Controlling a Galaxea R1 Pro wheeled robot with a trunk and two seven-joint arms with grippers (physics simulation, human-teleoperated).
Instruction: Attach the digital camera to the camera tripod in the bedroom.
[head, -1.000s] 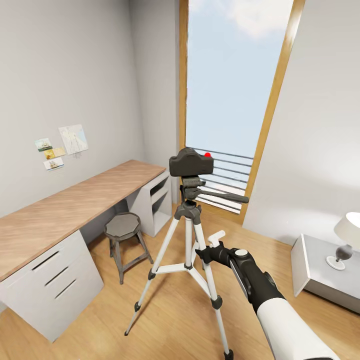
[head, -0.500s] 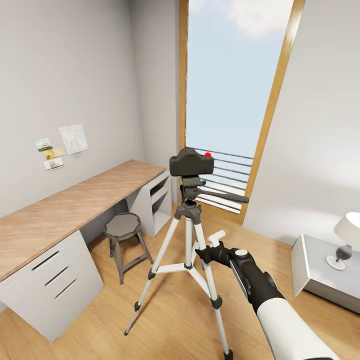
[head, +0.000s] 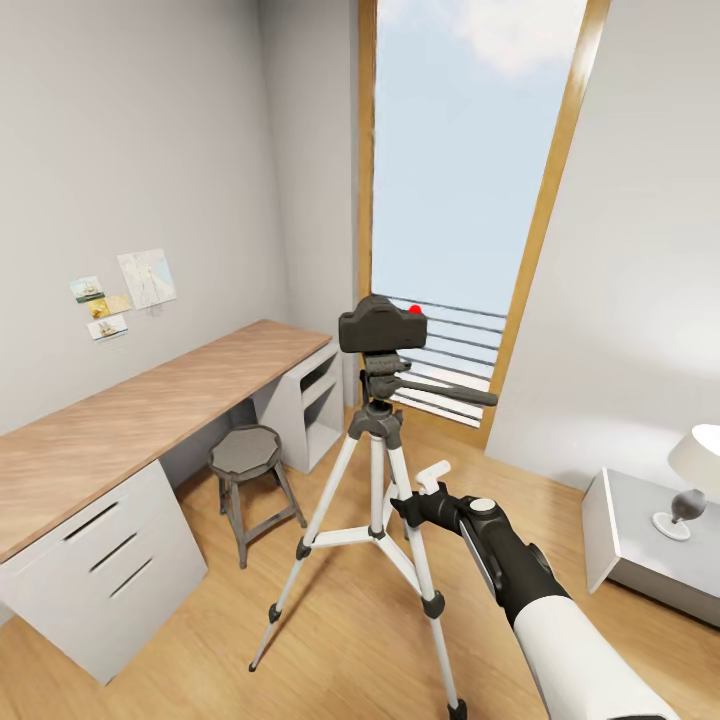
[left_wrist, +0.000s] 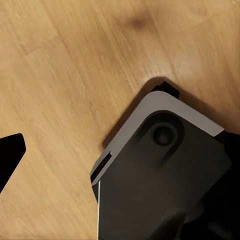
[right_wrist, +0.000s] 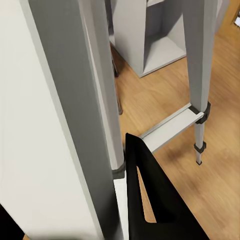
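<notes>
Since the digital camera (head: 381, 327) sits squarely atop the camera tripod (head: 377, 470) by the bedroom window, attachment looks done, while the right gripper (head: 432, 481) holds a leg.

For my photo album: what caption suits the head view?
Camera sits atop tripod by the window; right gripper holding its leg.

Matt wood desk top (head: 140, 410)

Black digital camera (head: 381, 326) with red dot, silver-white camera tripod (head: 376, 500) with black joints, wood-topped white desk (head: 120, 470), grey stool (head: 247, 470), light wood-plank floor (head: 330, 640).
</notes>
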